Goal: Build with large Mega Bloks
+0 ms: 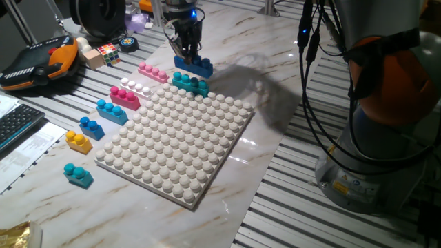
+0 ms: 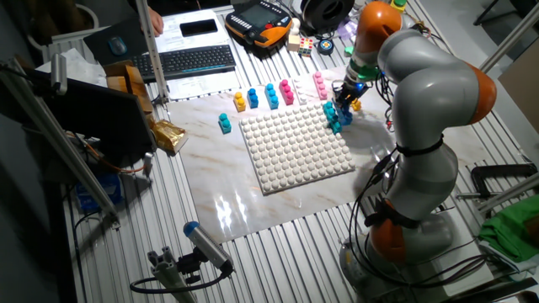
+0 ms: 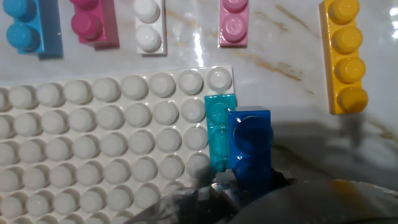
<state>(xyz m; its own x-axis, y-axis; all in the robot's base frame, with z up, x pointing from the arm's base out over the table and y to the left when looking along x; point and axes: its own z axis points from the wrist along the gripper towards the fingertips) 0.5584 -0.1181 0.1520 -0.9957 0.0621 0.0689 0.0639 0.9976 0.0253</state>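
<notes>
We see the gripper [image 1: 186,49] clamped on a blue brick [image 1: 196,66], held just beside the teal brick [image 1: 189,83] seated at the corner of the white baseplate [image 1: 165,148].

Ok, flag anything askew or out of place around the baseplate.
Nothing stands out: the teal brick sits at the white baseplate's far edge, squarely seated. The gripper holds the blue brick right beside it. The other loose bricks lie in a tidy row.

marble table [image 1: 275,103] | white baseplate [image 1: 179,138] | loose bricks, perhaps eight, alongside [image 1: 120,110]
</notes>
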